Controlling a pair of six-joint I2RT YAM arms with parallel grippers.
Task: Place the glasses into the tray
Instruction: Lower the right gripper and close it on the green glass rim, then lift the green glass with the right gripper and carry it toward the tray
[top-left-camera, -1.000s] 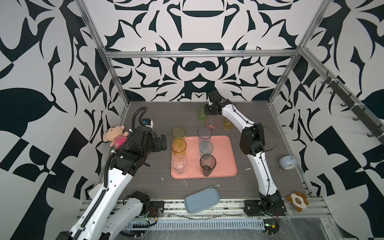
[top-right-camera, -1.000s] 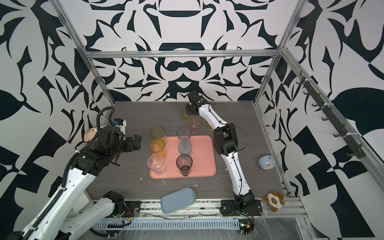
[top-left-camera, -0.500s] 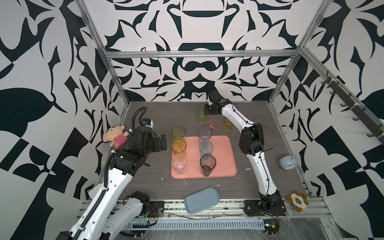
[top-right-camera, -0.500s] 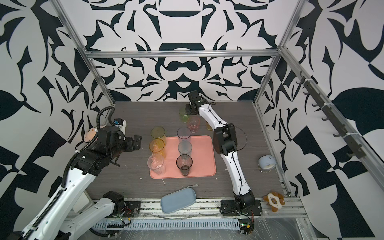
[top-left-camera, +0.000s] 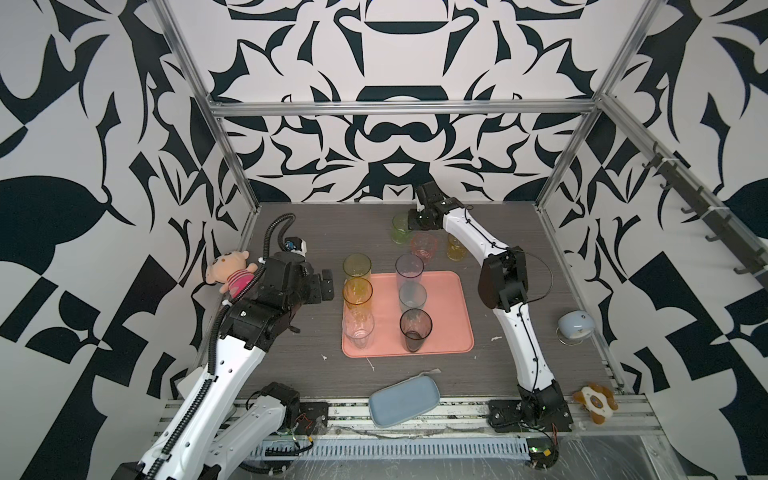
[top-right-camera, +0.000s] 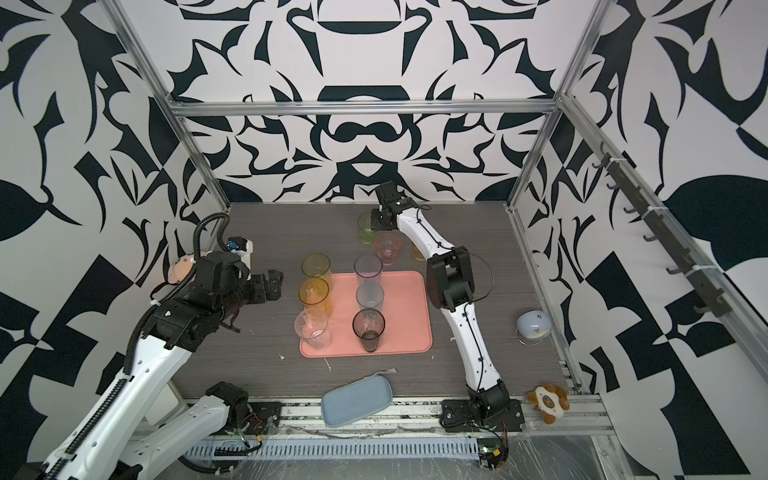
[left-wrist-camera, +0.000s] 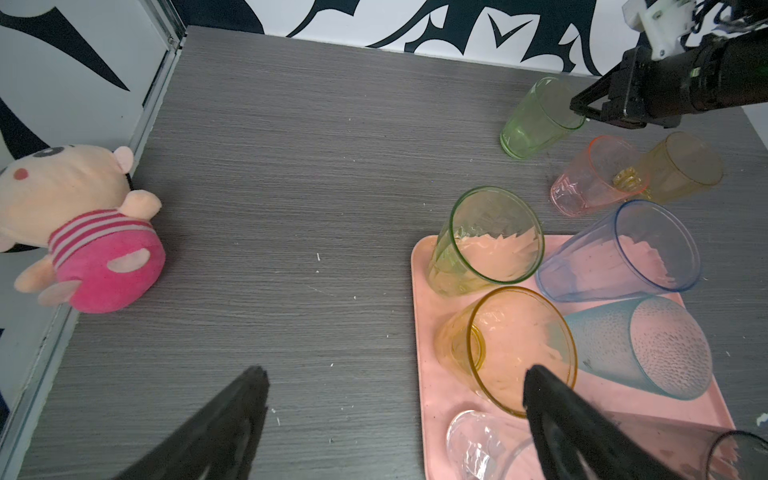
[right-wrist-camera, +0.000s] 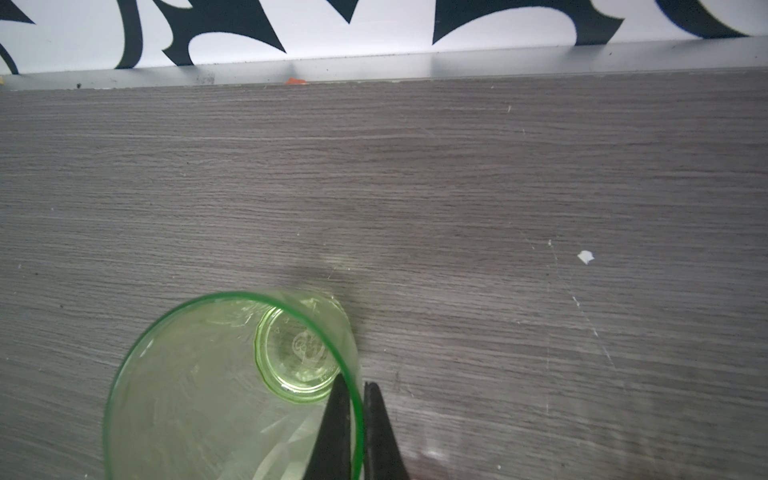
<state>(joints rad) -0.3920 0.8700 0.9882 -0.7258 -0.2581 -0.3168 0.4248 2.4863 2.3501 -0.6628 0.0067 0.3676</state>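
The salmon-pink tray (top-left-camera: 449, 316) (top-right-camera: 407, 316) (left-wrist-camera: 424, 291) lies mid-table and holds several glasses: yellow-green (top-left-camera: 356, 266), amber (top-left-camera: 357, 293), clear (top-left-camera: 358, 330), blue (top-left-camera: 409, 270), teal (top-left-camera: 412, 296) and smoke-grey (top-left-camera: 415, 330). Behind it on the table stand a green glass (top-left-camera: 400, 228) (top-right-camera: 365, 229) (right-wrist-camera: 216, 395), a pink one (top-left-camera: 424, 245) and a short amber one (top-left-camera: 456, 247). My right gripper (top-left-camera: 410, 225) (top-right-camera: 372, 224) (right-wrist-camera: 355, 380) is shut on the green glass's rim, one finger inside, one outside. My left gripper (top-left-camera: 328, 284) (top-right-camera: 276, 286) (left-wrist-camera: 390, 370) hangs open and empty beside the tray's left edge.
A blue-grey oblong dish (top-left-camera: 403, 399) lies at the front edge. A plush pig (top-left-camera: 230, 274) (left-wrist-camera: 83, 232) sits against the left wall. A pale round object (top-left-camera: 575, 328) and a small plush toy (top-left-camera: 594, 403) are at the right. The back wall is close behind the green glass.
My right gripper's jaws have closed onto the green glass's rim. The left arm and the other glasses have not moved.
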